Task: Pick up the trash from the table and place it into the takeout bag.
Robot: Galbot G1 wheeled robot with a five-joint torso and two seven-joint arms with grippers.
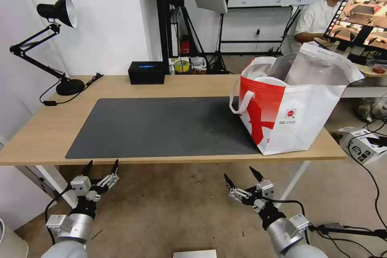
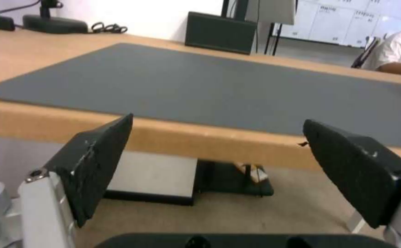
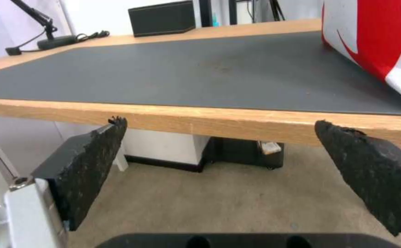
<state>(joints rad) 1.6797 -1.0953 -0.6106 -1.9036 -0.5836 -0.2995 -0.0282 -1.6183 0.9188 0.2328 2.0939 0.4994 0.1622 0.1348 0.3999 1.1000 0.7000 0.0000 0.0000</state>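
Note:
The takeout bag, red and white with a foil lining, stands upright on the right end of the table, partly on the dark grey mat. Inside its open mouth a white rounded rim of trash shows; the rest of the bag's inside is hidden. My left gripper hangs open below the table's front edge, left of centre, and in the left wrist view nothing lies between its fingers. My right gripper is open too, below the front edge, short of the bag.
A black desk lamp stands at the table's back left with its cord trailing. A black box with a blue top sits at the back edge. A white carton and cables lie on the floor at the right.

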